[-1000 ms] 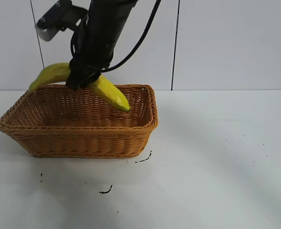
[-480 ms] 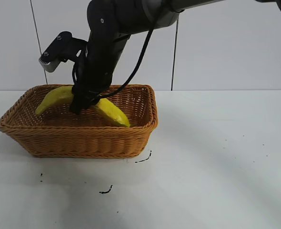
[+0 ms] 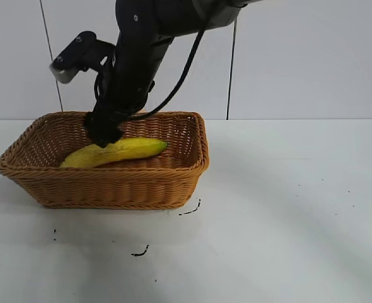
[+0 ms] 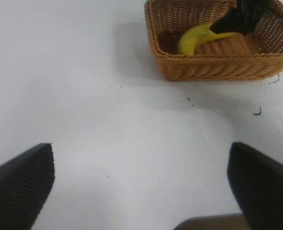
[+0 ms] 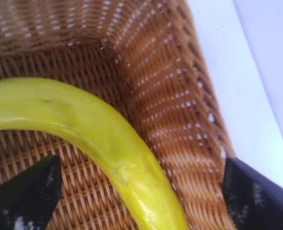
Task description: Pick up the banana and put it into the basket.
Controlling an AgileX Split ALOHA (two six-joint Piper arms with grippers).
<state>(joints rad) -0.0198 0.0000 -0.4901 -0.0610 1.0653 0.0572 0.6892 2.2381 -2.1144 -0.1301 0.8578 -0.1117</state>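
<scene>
The basket (image 3: 104,165) stands on the white worktop (image 3: 280,208) toward its left edge, near the rear wall. A few small dark marks (image 3: 190,211) lie on the worktop just in front of the basket; nothing stands between the basket and the arms.

The banana (image 3: 113,152) lies inside the basket on its woven floor, its greenish tip toward the basket's right wall.

The right arm reaches down from above into the basket, forearm steep. The right pincer (image 3: 103,134) sits just above the banana's middle. In the right wrist view its fingers (image 5: 21,194) stand spread well apart on either side of the banana (image 5: 91,129), not pinching it.

The left pincer (image 4: 141,191) is parked well apart from the basket (image 4: 213,62), fingers spread over bare worktop.

Compared with half a second ago, the banana has dropped from a tilted, held position to lying flat on the basket floor, and the right pincer has released it.
</scene>
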